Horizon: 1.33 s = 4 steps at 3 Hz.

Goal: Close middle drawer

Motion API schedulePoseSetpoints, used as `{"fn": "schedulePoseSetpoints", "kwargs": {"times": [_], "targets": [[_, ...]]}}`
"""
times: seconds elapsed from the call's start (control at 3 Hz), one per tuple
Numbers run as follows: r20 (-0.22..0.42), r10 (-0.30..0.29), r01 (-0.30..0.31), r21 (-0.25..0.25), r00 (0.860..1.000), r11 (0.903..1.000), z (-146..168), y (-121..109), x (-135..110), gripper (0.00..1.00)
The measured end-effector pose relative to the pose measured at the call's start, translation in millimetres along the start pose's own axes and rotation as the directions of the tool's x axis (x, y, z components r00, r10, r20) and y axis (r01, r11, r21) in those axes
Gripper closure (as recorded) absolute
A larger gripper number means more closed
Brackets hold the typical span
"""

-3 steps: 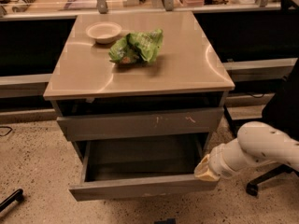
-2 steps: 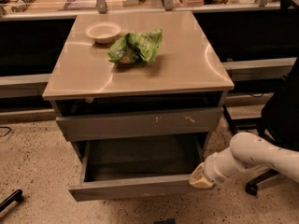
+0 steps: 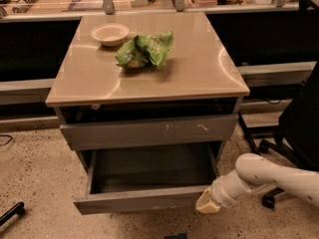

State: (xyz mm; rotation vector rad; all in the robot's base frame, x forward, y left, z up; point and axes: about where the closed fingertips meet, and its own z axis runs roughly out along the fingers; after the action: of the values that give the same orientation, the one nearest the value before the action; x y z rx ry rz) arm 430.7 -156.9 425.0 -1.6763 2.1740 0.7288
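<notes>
The middle drawer (image 3: 139, 201) stands pulled far out of the cabinet, with a plain grey-brown front and a dark inner box (image 3: 149, 169). Above it is the drawer front with pale scratch marks (image 3: 149, 132), which sticks out a little. My gripper (image 3: 206, 204) is low at the right, its pale tip at the right end of the open drawer's front. I cannot tell whether it touches the front. The white arm (image 3: 269, 176) comes in from the right.
The beige cabinet top (image 3: 199, 68) carries a white bowl (image 3: 109, 34) and a crumpled green bag (image 3: 145, 49). A black office chair (image 3: 299, 126) stands right of the cabinet, behind my arm. A dark object (image 3: 12, 213) lies on the speckled floor at the left.
My arm has dropped lower and moved left, bringing the gripper's tip down to the right end of the open drawer's front. The drawer has not visibly moved.
</notes>
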Motion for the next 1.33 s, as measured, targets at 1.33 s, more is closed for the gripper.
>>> {"fn": "schedulePoseSetpoints", "kwargs": {"times": [1.33], "targets": [[-0.042,-0.228,0.231,0.098,0.973,0.9681,26.3,-17.2,2.0,1.0]]}}
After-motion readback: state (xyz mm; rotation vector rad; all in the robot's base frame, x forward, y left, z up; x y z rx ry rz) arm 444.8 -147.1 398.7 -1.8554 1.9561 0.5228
